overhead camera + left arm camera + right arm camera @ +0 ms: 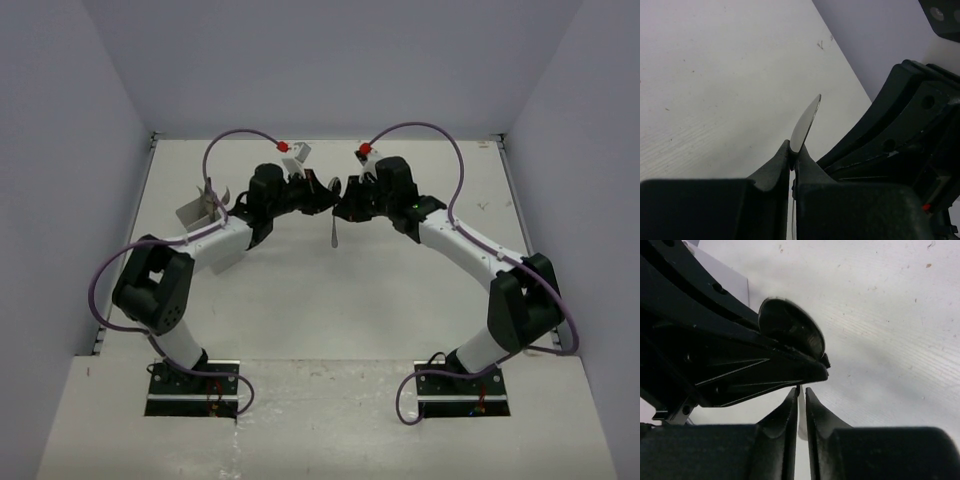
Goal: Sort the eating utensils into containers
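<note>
Above the middle of the pale bench (400, 300), the two arms meet tip to tip. The left end effector (792, 150) is clenched on a shiny spoon (806, 122). In the left wrist view its two dark fingers (775, 167) pinch the metal, which shows edge-on as a thin curved sliver rising from between them. From overhead the spoon's slim handle hangs toward the near side, just under the point where the arms meet. The right wrist view shows the round bowl dark against the bench, just behind the left arm's black finger. The right end effector (801, 390) sits just beside the left one, its fingers drawn almost together with a narrow pale slit between them. Whether it grips the handle cannot be told. The light grey cutlery holder (195, 210) stands well to the left on the bench, partly hidden behind the left arm.
</note>
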Robot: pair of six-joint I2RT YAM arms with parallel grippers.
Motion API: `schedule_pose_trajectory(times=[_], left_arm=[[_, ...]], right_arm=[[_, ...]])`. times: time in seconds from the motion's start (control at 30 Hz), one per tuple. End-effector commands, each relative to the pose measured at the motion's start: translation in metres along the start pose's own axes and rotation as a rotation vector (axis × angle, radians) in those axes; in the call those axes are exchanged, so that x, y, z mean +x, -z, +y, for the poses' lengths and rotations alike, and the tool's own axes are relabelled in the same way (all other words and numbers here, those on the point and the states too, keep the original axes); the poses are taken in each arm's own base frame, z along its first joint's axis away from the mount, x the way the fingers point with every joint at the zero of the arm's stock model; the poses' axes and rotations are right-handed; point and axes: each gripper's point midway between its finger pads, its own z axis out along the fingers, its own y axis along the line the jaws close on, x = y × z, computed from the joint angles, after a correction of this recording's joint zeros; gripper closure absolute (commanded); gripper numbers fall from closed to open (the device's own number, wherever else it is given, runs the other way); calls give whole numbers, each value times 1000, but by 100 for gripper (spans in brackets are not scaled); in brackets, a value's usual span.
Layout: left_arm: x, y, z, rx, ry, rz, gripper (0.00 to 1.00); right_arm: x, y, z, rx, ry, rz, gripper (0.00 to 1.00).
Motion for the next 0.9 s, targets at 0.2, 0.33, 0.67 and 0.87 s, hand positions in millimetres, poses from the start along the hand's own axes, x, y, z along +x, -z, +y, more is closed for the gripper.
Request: schedule_pose_trajectory(times=[0.2, 0.33, 0.67, 0.87], left_arm=[[-81, 58, -19, -39, -355, -213, 100], [-123, 107, -25, -95, -508, -328, 100], [-90, 182, 5, -197, -978, -286, 100], [-56, 201, 35, -253, -1117, -201, 100]], right_arm=[[-22, 48, 42, -167, 87, -151, 1], [-22, 64, 34, -121, 115, -197, 1], [-14, 74, 5, -23, 123, -195, 1], [-10, 72, -3, 7, 139, -170, 1]])
